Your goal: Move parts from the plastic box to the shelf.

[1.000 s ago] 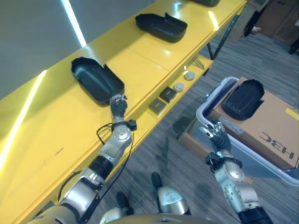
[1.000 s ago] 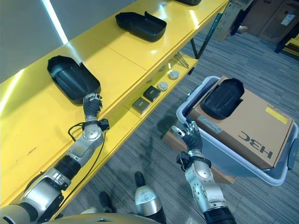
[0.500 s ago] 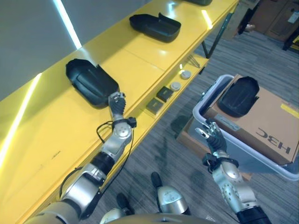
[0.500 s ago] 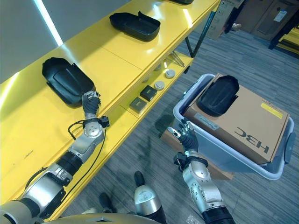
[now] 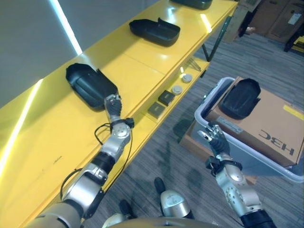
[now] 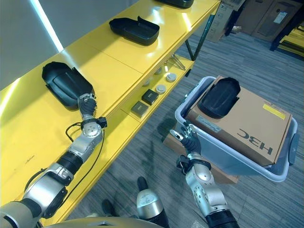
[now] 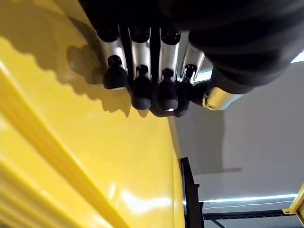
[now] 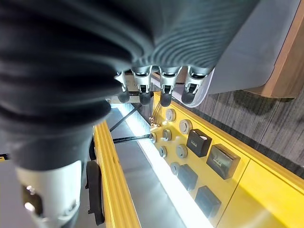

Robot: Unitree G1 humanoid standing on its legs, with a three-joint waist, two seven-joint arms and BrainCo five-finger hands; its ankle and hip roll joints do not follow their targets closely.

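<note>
A black moulded part [image 5: 90,85] lies on the yellow shelf's [image 5: 142,61] top. My left hand [image 5: 112,103] is closed, its fingers [image 7: 142,85] at the near end of that part, just above the yellow surface. Another black part [image 5: 240,98] rests on a cardboard box [image 5: 278,130] inside the grey plastic box [image 5: 251,152] on the floor. Beside the box's near left corner my right hand [image 5: 216,140] hovers open with spread fingers [image 8: 161,88], apart from the box and holding nothing.
A second black part [image 5: 154,31] sits further along the shelf top, and a third [image 5: 192,4] at the far end. On the lower shelf lie small dark blocks [image 5: 167,97] and round discs [image 5: 176,89]. Grey carpet lies between shelf and box.
The whole view has shifted a little as the camera moved. My left hand stays at the part's near end and my right hand stays open by the box's corner.
</note>
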